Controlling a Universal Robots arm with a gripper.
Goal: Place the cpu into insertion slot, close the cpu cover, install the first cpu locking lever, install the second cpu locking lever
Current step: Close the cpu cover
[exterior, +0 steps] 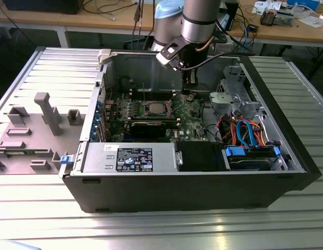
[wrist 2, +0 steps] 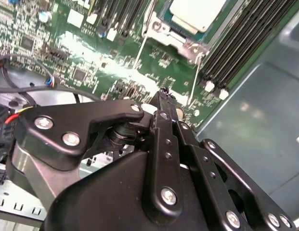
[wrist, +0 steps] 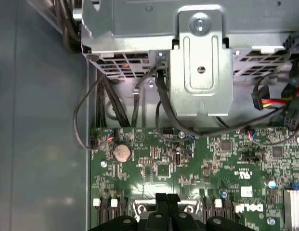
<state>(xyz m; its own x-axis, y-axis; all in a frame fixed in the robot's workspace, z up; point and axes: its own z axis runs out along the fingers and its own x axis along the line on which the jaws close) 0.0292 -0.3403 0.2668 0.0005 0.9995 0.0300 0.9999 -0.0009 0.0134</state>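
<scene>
Over the motherboard (exterior: 192, 119), the gripper (exterior: 188, 91) is held with fingers (wrist 2: 161, 120) pinched together on nothing; the cpu (exterior: 154, 108) is seen close by, toward the exterior view's left.

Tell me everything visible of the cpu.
The cpu is a flat square chip with a pale, dull silver metal top. It lies level on the green motherboard, framed by the silvery cpu cover, between rows of long black memory slots. The gripper is apart from it.
</scene>
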